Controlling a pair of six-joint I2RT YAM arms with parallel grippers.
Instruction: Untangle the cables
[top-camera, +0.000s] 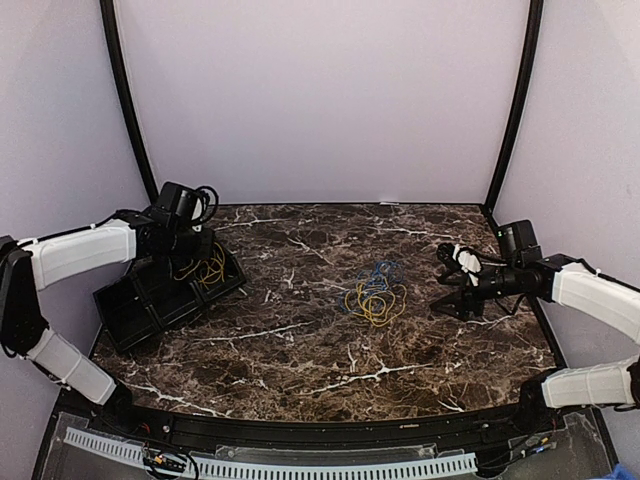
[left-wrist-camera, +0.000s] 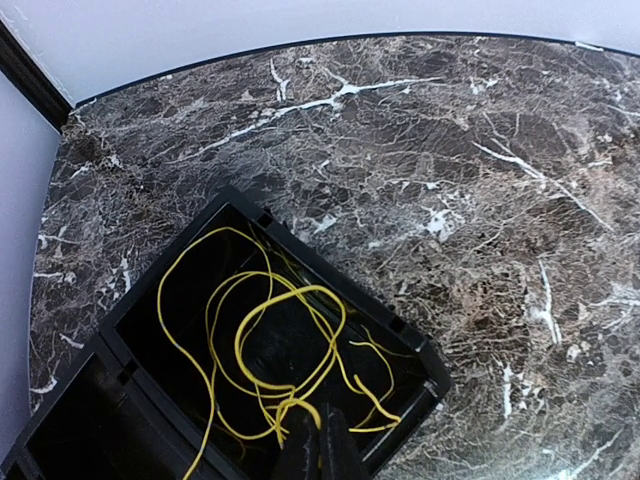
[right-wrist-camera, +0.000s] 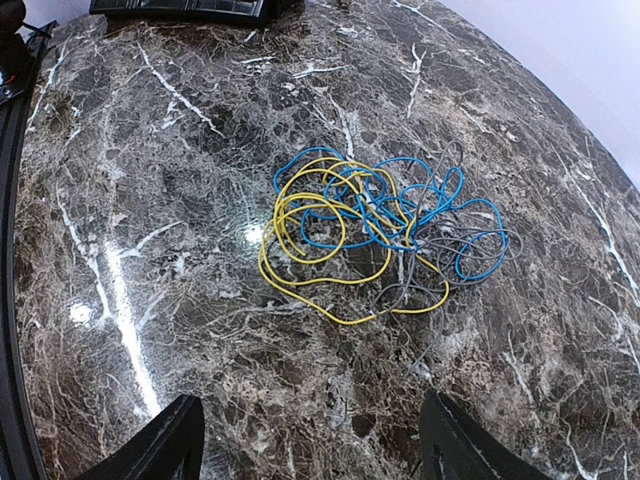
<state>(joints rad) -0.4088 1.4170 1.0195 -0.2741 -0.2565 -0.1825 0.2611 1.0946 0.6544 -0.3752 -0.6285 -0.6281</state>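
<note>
The cables lie in two places. A tangle of yellow, blue and grey cables (top-camera: 376, 293) (right-wrist-camera: 380, 225) sits on the marble near the table's middle. More yellow cable (left-wrist-camera: 265, 330) (top-camera: 205, 268) lies in loose loops inside a black bin (left-wrist-camera: 345, 292) at the left. My left gripper (left-wrist-camera: 316, 413) (top-camera: 195, 262) hangs over that bin, shut on a strand of the yellow cable at its tips. Right of the tangle, my right gripper (top-camera: 443, 280) (right-wrist-camera: 315, 450) stands open and a little short of it, with only bare marble between its fingers (right-wrist-camera: 170, 440).
The black bin (top-camera: 130, 310) has a second compartment (left-wrist-camera: 70, 420) on its left side that looks dark inside. Flat lilac walls and black posts (top-camera: 125, 100) close in the table. A black rail (top-camera: 300, 430) runs along the near edge.
</note>
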